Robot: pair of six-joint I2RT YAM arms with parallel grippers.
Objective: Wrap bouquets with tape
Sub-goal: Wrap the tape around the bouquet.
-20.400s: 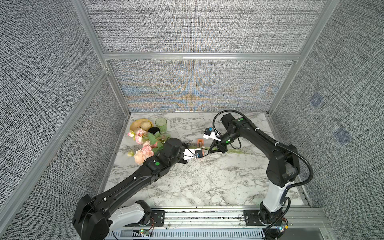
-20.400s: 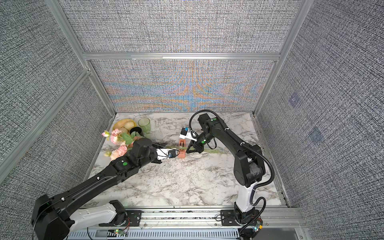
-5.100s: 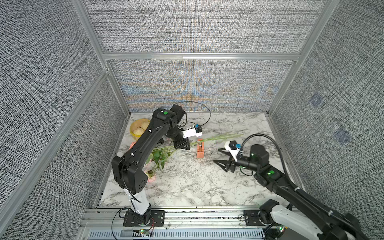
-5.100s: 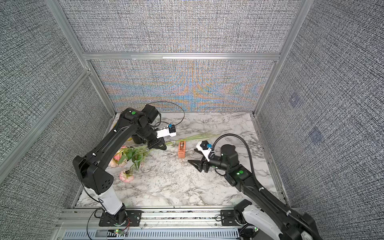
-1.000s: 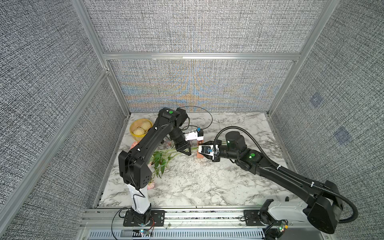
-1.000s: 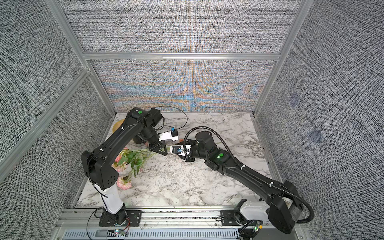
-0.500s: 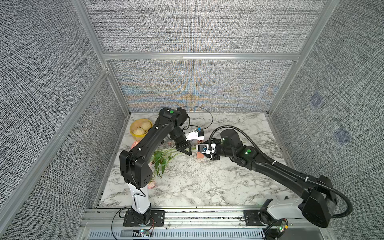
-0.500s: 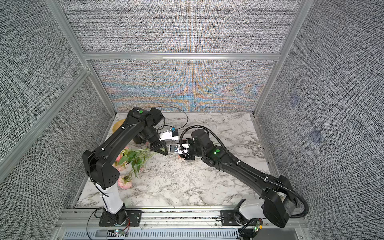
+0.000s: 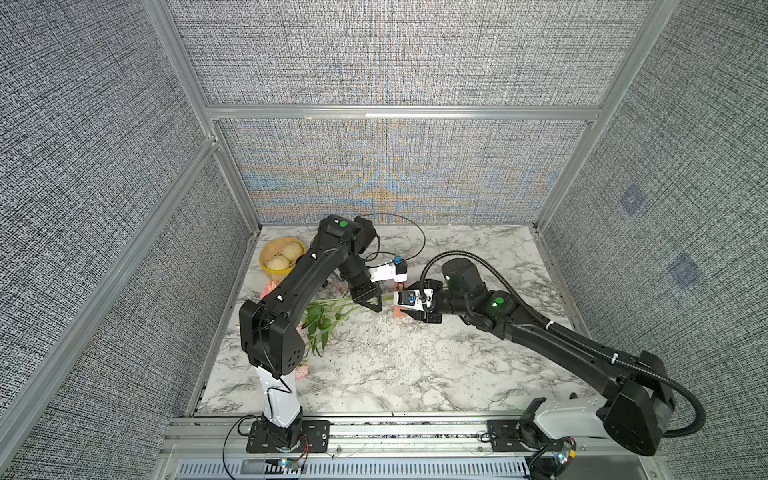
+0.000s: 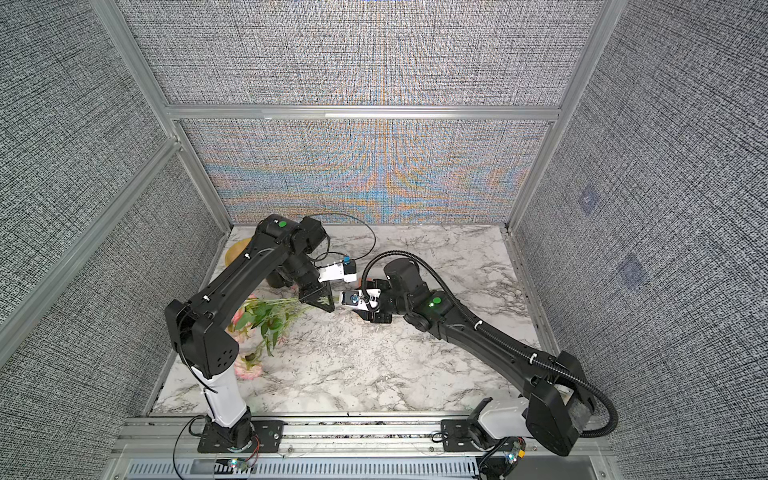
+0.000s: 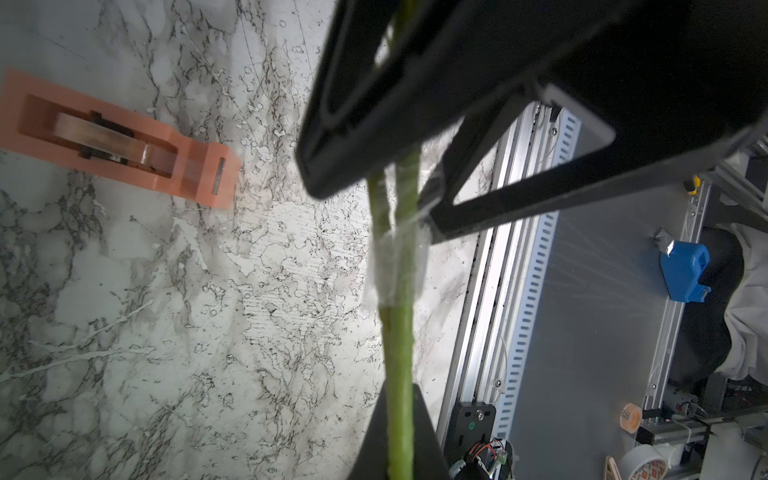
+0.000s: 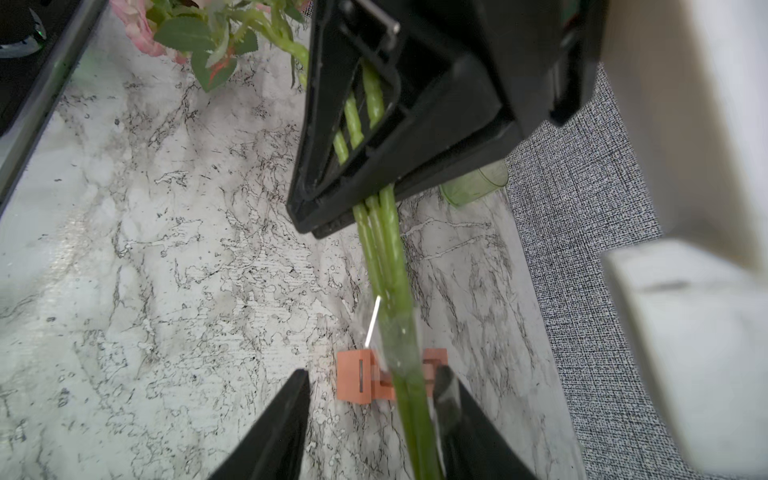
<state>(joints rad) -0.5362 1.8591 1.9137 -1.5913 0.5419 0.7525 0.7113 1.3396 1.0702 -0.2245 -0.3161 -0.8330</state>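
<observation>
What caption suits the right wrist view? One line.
Left gripper clamps the bouquet stems, banded with clear tape; open right gripper straddles them above the tape dispenser.

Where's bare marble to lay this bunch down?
Free: near half of the marble tabletop, along the front rail, and its far right corner. Crowded: far left by the yellow bowl and pink flower bunch; centre, where left hand and right hand meet by the orange tape dispenser.

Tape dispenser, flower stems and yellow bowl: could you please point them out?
tape dispenser (image 11: 195,170): left wrist view, orange front block.
flower stems (image 12: 380,249): right wrist view, bare stretch.
yellow bowl (image 9: 270,273): a top view, outer wall.
</observation>
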